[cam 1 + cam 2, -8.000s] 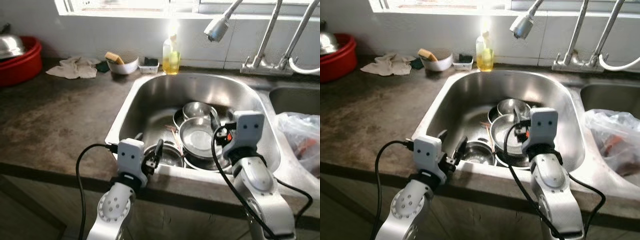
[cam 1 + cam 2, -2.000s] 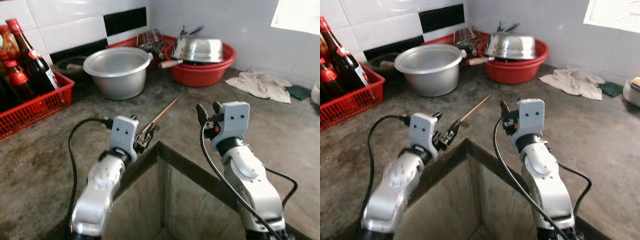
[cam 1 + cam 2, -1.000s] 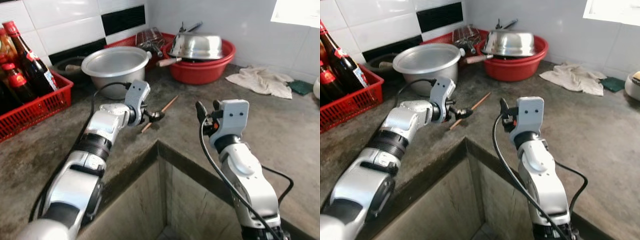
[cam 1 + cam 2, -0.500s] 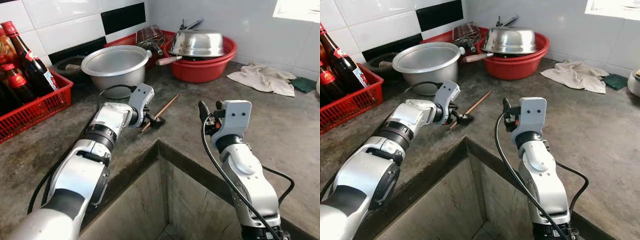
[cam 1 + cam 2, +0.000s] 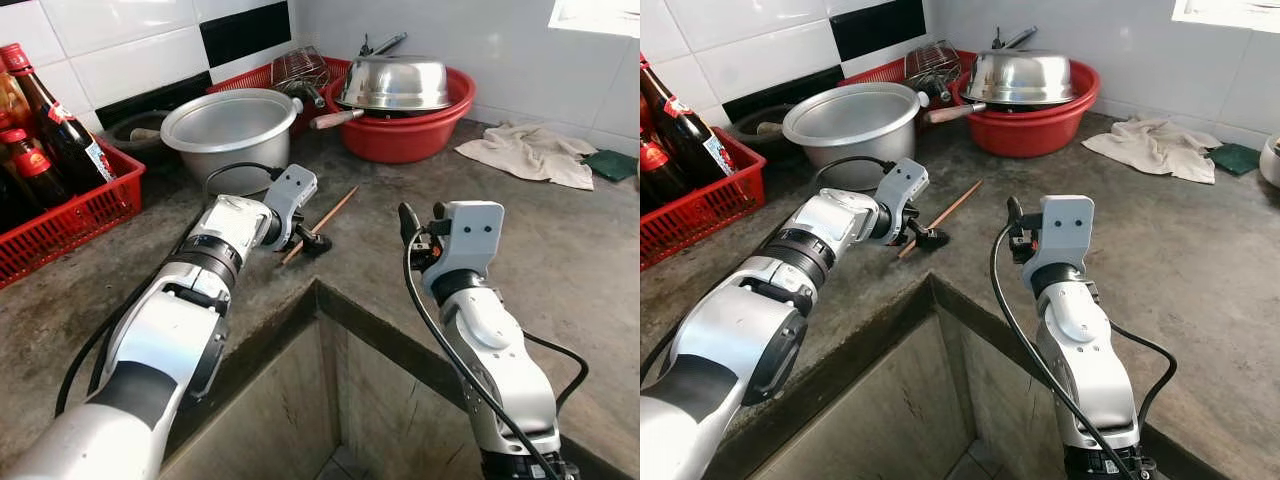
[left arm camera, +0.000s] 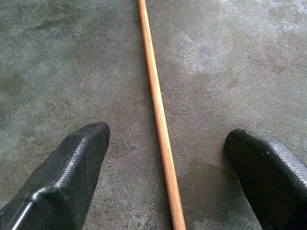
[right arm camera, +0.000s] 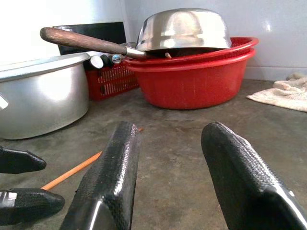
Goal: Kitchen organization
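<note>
Two spread fingers of the left gripper (image 6: 163, 158) astride the chopstick (image 6: 157, 112), right gripper (image 7: 170, 163) likewise apart, empty.

Orange-tan wooden chopstick (image 6: 158, 110), mottled grey countertop (image 5: 560, 250), red basin (image 5: 405, 135), silver pot (image 5: 230, 130), red crate (image 5: 70, 215), black-and-white tiles (image 5: 150, 50)

The chopstick (image 6: 158, 110) runs off both the near and far edges of the left wrist view, so neither end shows there, while the left gripper (image 5: 312, 238) hides part of its middle from the head camera, its fingers (image 6: 67, 177) spread either side.
</note>
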